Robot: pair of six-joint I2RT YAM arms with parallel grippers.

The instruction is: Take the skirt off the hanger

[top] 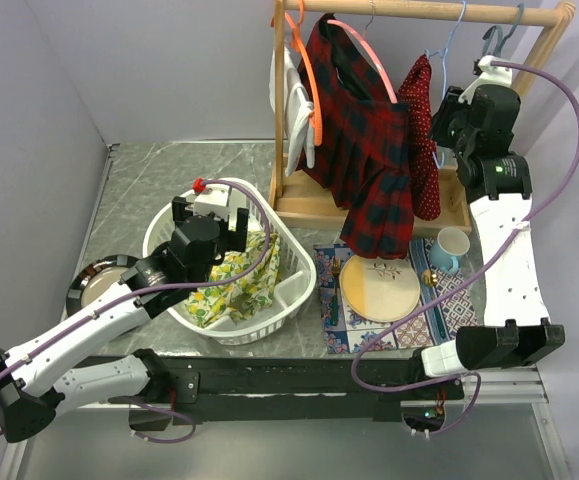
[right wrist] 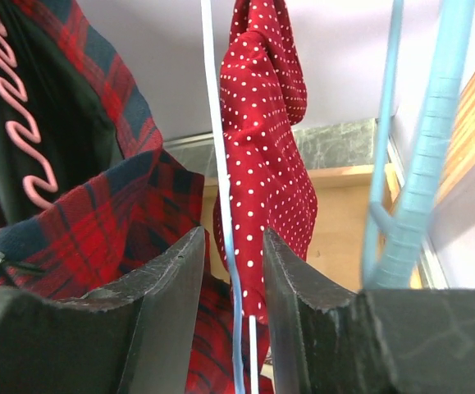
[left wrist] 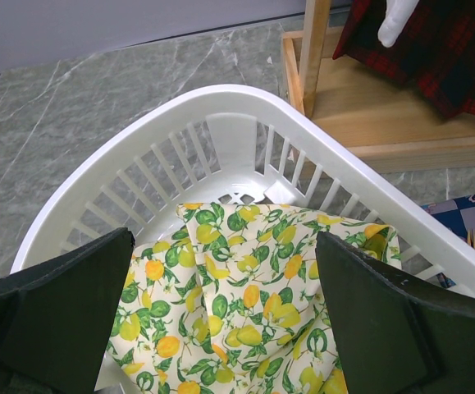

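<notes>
None of the removal is done yet, judging by how things lie. Toward the left of the worktop (top: 139, 190), the left hand (top: 210, 213) hangs over the white basket (top: 307, 278), its fingers spread as wide apart as they go and holding nothing. Only the lemon-print cloth (top: 231, 282) lies beneath it, so this arm has no part in the garment work at the moment.

At the far edge of the worktop stands the wooden rack (top: 419, 12). The skirt (top: 364, 150) hangs from it on the hanger (top: 369, 55), with one side drooping lower than the other toward the rack's base. In the right wrist view the tartan cloth is draped over the hanger's pink wavy edge — the skirt is fully on, not slipped or half freed.

Further right, the right hand (right wrist: 233, 238) is raised beside the rack, near the red dotted garment (right wrist: 266, 148). Its fingers stand a narrow way apart, and a thin light blue hanger wire (right wrist: 221, 164) runs through the gap without being clamped. The tartan sits just to the left of that hand, untouched.

What is left is the whole job — getting hold of the skirt or its hanger, working the cloth off the pink arms and bringing it clear of the rack.
</notes>
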